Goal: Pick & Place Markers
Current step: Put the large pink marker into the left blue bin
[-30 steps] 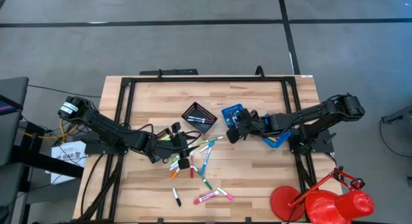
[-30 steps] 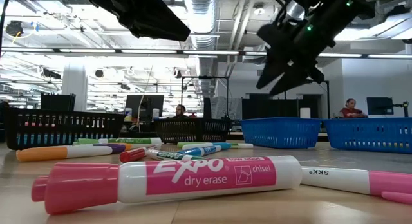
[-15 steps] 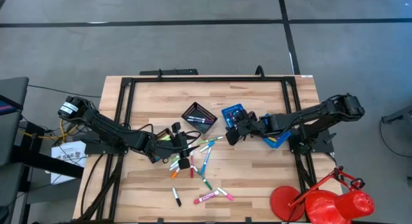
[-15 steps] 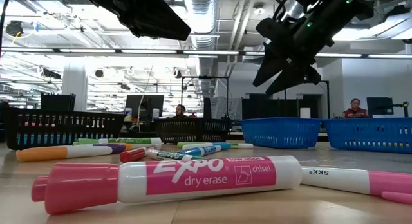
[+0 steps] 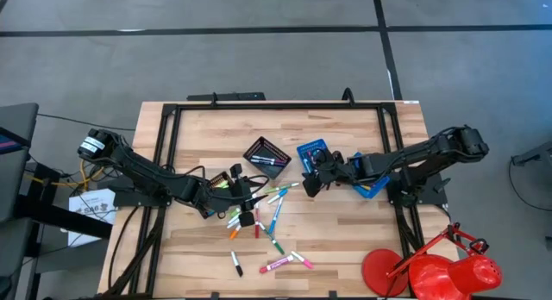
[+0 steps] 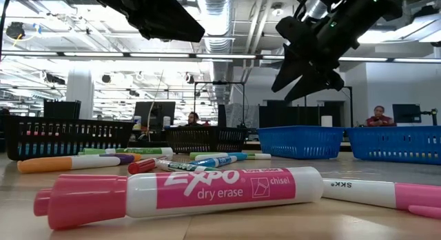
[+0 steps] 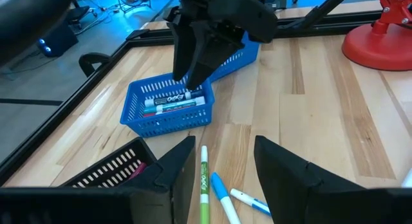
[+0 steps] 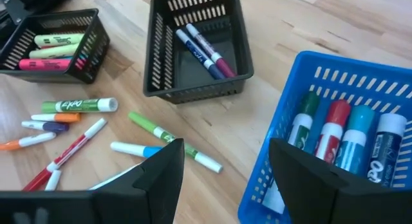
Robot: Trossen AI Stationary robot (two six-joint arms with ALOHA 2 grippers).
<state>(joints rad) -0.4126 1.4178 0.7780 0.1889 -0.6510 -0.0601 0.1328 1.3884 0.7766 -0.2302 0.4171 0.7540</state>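
Markers (image 5: 274,221) lie scattered mid-table between black tray (image 5: 266,153), blue tray (image 5: 312,153) and both released, empty grippers: left (image 5: 245,199), right (image 5: 307,184).

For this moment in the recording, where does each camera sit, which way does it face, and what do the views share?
High: above the table, looking straight down; both arms show, with scattered markers.
Low: at table height, facing the room; pink marker up close, arms overhead.
Left wrist: behind the open left tool, facing the blue basket and the right arm.
Right wrist: behind the open right tool, over the same blue basket and a black basket.
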